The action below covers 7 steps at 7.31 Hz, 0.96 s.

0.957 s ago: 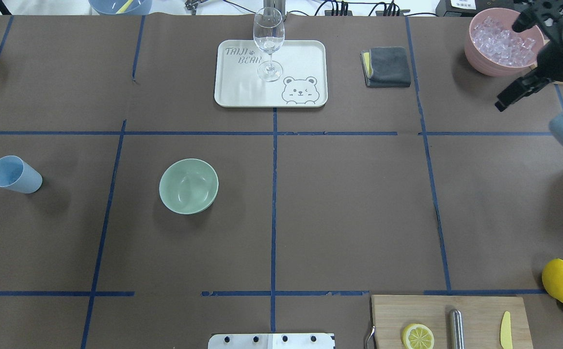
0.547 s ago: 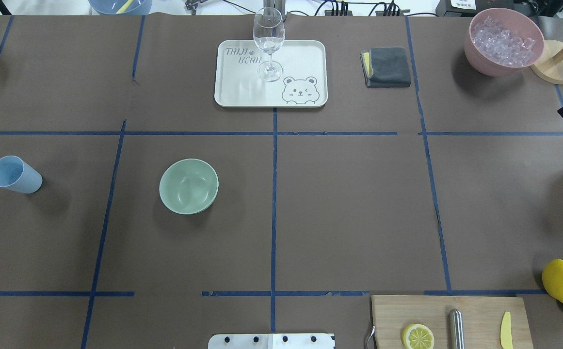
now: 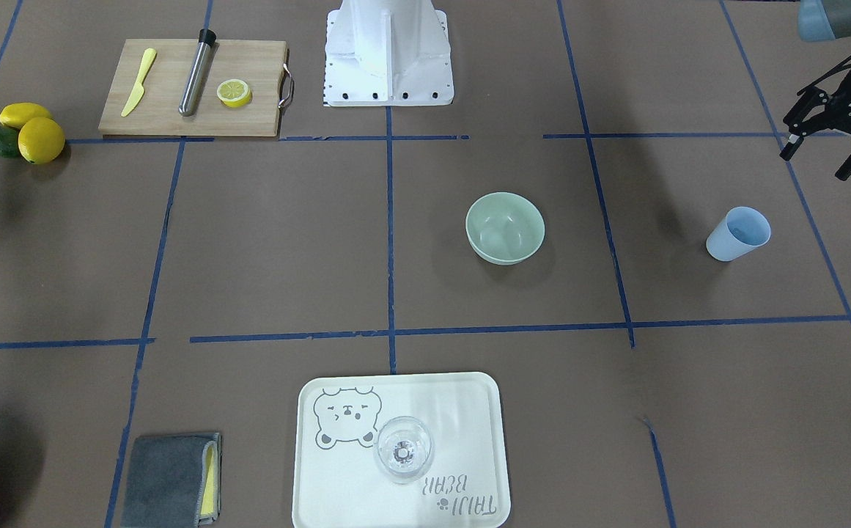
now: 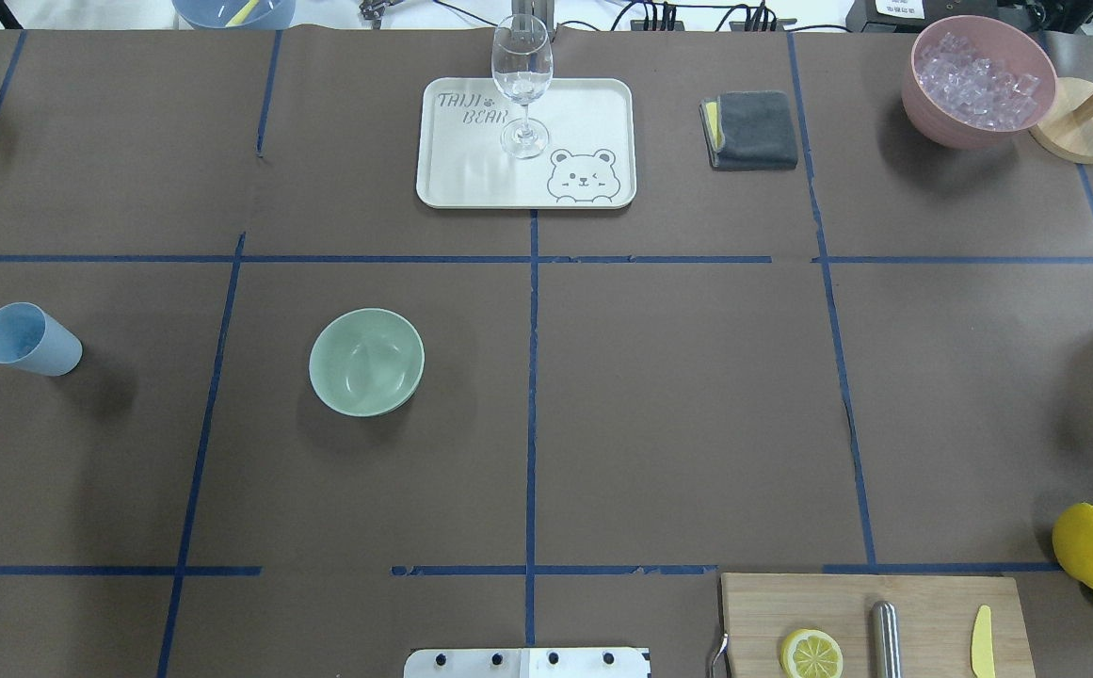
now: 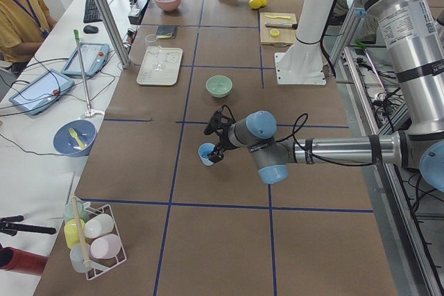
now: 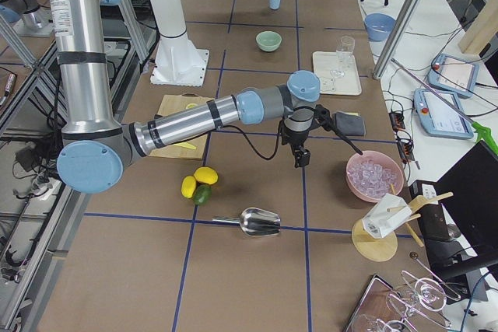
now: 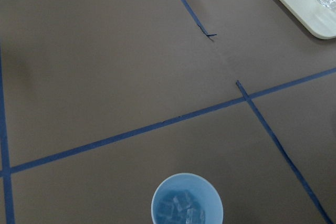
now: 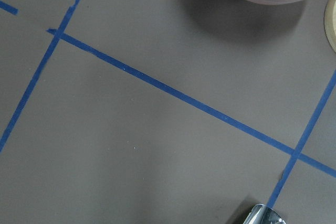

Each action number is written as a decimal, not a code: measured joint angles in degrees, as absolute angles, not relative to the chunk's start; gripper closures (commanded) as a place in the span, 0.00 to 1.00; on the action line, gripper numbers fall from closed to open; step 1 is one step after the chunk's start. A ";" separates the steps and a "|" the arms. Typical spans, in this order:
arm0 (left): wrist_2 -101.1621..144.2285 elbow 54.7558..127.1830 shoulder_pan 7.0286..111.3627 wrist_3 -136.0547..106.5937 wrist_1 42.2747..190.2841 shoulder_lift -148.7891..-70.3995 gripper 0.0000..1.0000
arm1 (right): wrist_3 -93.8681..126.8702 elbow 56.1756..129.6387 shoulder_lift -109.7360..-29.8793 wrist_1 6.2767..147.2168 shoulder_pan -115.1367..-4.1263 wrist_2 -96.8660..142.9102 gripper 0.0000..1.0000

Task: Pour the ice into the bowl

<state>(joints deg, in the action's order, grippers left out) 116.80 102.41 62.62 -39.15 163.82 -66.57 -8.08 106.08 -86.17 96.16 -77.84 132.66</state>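
Blue tape point(image 4: 532, 377) is crossing the brown table point(image 4: 697, 405), showing a sage-green bowl point(image 4: 366, 362), pale-blue cup point(image 4: 28, 339) and bear-printed cream tray point(image 4: 593, 113).

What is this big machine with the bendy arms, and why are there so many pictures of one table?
It is a robot with two arms, each ending in two fingers. Cameras watch one table from above, across, both ends and each wrist. The left arm's fingers are open, holding nothing, near the blue cup, which has ice inside. The green bowl is empty. A pink tub of ice, a glass on a tray and lemons sit there too. The right arm's fingers are open.
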 measured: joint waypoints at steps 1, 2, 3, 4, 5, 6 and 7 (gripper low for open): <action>112.89 102.40 59.27 -42.32 164.35 -65.68 0.00 | -8.08 106.42 -86.54 96.15 -77.87 132.64 0.00; 107.36 102.39 53.78 -47.71 164.51 -65.47 0.00 | -8.09 106.59 -86.86 96.15 -77.87 132.59 0.00; 101.95 102.37 47.85 -53.18 164.41 -65.51 0.00 | -8.05 106.66 -87.25 96.15 -77.87 132.49 0.00; 97.72 102.14 43.68 -56.61 164.16 -65.61 0.00 | -7.99 106.65 -87.79 96.17 -78.03 132.39 0.00; 94.49 101.61 41.49 -58.23 163.99 -65.78 0.00 | -7.87 106.52 -88.74 96.21 -78.69 132.39 0.00; 92.34 100.59 40.63 -58.84 163.89 -66.38 0.00 | -7.63 106.43 -90.28 96.23 -80.06 132.53 0.00; 90.88 98.95 40.32 -59.05 163.85 -67.72 0.01 | -7.60 106.51 -92.05 96.22 -81.73 132.69 0.00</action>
<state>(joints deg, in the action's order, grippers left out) 90.88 98.95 40.32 -59.05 163.85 -67.72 -7.60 106.51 -92.05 96.22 -81.73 132.69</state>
